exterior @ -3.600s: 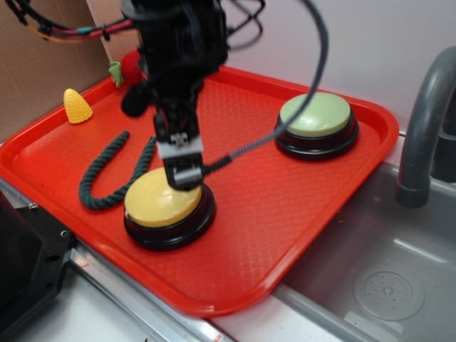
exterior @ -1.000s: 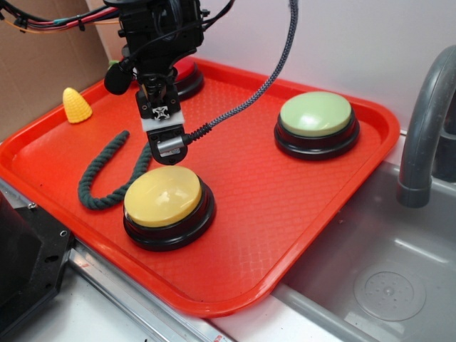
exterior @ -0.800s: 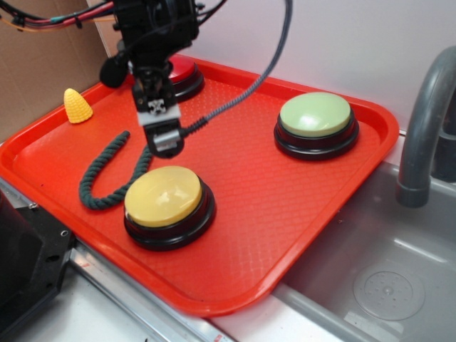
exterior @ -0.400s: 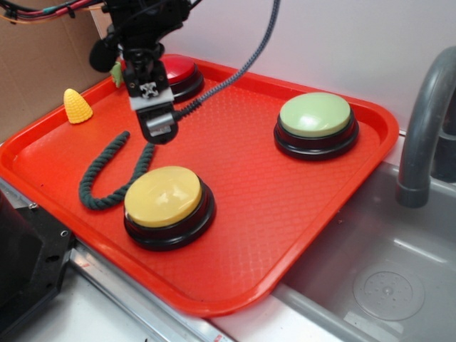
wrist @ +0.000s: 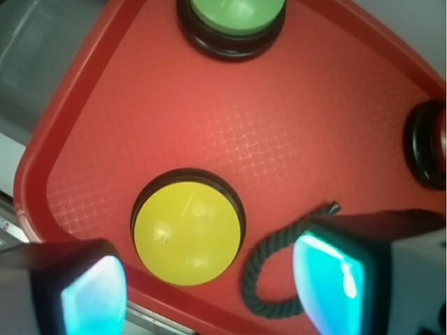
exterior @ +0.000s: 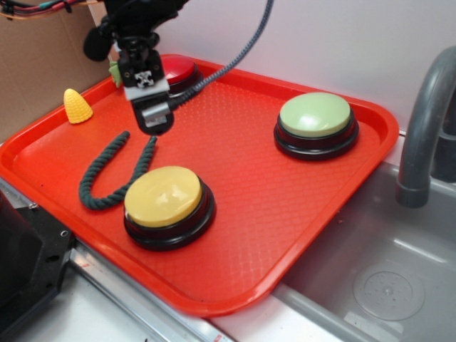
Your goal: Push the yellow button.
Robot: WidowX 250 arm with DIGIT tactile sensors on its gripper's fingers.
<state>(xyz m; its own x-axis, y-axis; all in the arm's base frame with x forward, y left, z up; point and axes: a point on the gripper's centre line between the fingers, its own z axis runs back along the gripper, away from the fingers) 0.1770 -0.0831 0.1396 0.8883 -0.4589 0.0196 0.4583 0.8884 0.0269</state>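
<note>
So, L to R in the exterior view: corn toy sits well off to the left of the jaws, near the tray edge. Rope curls just below-left of them, one end almost under the tips. Gripper hangs in the air above the tray, pointing down, holding nothing. Yellow button lies below the jaws and a bit nearer the camera, apart from them, no contact. Red button is close behind the jaws; green button is well to their right. Faucet and sink are far right, off the tray.

Wrist view: gripper has its pads spread wide, i.e. jaws open, w/ the yellow button showing in the gap between them, closer to the left pad. Rope loops by the right pad; green button is far ahead; red button is off to the right.

My read: a press needs the tips over the dome's centre first, then straight down. Open jaws could straddle the dome and land on the black base instead, so closing them or offsetting so one finger hits the crown seems wise. Keep clear of the rope end; it could drag. Dome is glossy and curved, so an off-centre push may slide off.
</note>
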